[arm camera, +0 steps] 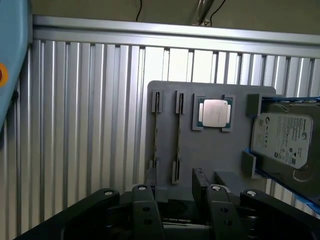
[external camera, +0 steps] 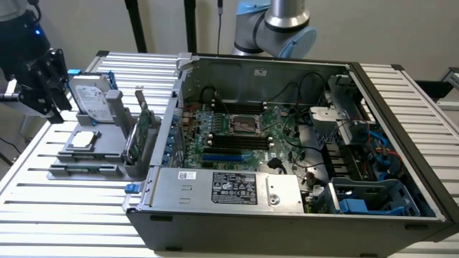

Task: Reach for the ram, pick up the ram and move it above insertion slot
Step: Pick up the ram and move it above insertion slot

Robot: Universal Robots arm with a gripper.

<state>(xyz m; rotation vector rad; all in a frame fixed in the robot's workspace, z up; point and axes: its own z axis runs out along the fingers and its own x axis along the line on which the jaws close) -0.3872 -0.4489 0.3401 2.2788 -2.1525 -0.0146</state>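
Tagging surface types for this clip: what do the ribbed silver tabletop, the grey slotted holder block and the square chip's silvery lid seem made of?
The ribbed silver tabletop looks like extruded aluminium: satin sheen, straight parallel grooves. The grey slotted holder block is probably plastic, perhaps printed: matte, uniform colour. The square chip's silvery lid looks metal: pale, softly reflective face.

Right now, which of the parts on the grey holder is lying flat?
The square silver processor chip, face up in its recess. The hard drive stands propped up, and the green card stands on its edge.
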